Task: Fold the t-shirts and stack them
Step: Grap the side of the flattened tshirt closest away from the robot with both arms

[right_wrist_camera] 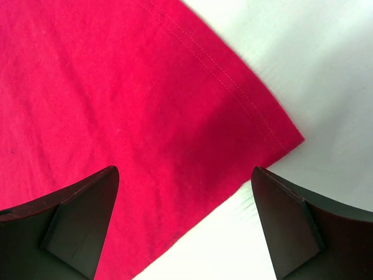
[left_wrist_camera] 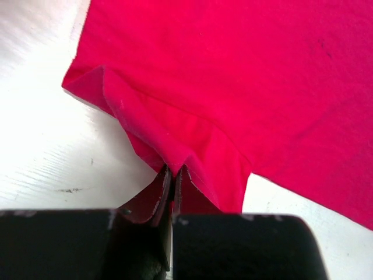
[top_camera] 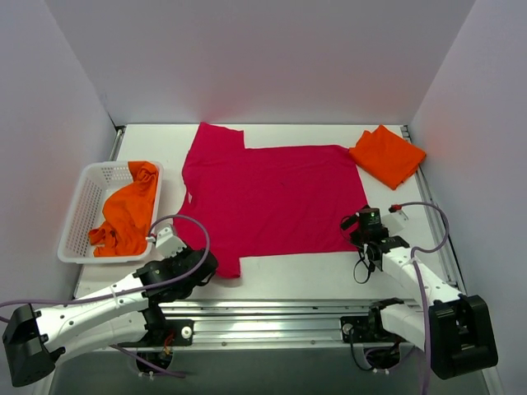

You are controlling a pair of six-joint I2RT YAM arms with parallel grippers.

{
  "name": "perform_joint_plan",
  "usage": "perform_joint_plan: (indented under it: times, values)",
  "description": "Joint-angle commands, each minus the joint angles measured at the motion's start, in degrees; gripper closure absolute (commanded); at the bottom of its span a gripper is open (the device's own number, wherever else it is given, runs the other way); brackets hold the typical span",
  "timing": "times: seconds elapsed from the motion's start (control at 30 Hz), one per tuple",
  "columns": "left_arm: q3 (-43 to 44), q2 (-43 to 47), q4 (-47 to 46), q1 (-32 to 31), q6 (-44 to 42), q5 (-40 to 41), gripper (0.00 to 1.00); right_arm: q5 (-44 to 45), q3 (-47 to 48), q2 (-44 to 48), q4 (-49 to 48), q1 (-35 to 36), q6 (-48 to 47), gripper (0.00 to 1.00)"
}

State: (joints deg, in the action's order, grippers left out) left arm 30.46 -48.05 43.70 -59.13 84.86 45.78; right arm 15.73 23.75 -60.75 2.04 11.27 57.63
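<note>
Red shirt (top_camera: 272, 197) spread flat mid-table, lying sideways: neck to the left, hem to the right, long axis across the table; left gripper (left_wrist_camera: 173, 172) clamped tight on the near sleeve edge, cloth puckered up into it; right gripper (right_wrist_camera: 183, 175) jaws wide, nothing in them, poised over the near hem corner, so that's the closer arm for that end; white table (top_camera: 313, 276) underneath; folded orange shirt (top_camera: 387, 155) far right; basket (top_camera: 78, 210) w/ loose orange shirt (top_camera: 128, 214) at left; plain walls (top_camera: 247, 58) round.
</note>
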Motion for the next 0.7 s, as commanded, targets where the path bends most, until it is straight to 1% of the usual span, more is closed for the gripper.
perform_joint_plan:
  times: [0.0, 0.13, 0.27, 0.43, 0.53, 0.63, 0.67]
  values:
    - [-1.6, 2.6, -4.6, 2.5, -5.2, -1.1, 0.98, -0.1, -0.4, 2.5, 3.7, -0.2, 2.1, 0.08]
    - [-3.3, 3.6, -7.3, 5.1, -8.0, -3.1, 0.98, 1.6, 0.5, 2.0, 5.4, -0.2, 2.3, 0.09]
    - [-3.7, 3.1, -9.3, 6.7, -10.2, -5.0, 0.98, 4.2, 1.6, 1.3, 9.4, -0.3, 2.3, 0.09]
    - [-4.1, 2.4, -11.4, 7.9, -11.4, -6.0, 0.98, 6.5, 2.0, 4.0, 14.7, -1.1, 4.1, 0.09]
    - [-4.8, 1.8, -13.1, 8.4, -12.0, -6.7, 0.98, 6.7, 1.3, 5.2, 14.1, -2.3, 4.4, 0.09]
    - [-5.1, 1.2, -14.7, 9.8, -13.1, -7.6, 0.98, 5.6, 0.8, 3.4, 12.2, -3.8, 3.2, 0.10]
    - [-5.1, 0.8, -15.2, 10.6, -13.6, -8.3, 0.98, 4.9, 0.5, 2.6, 10.6, -5.4, 2.7, 0.10]
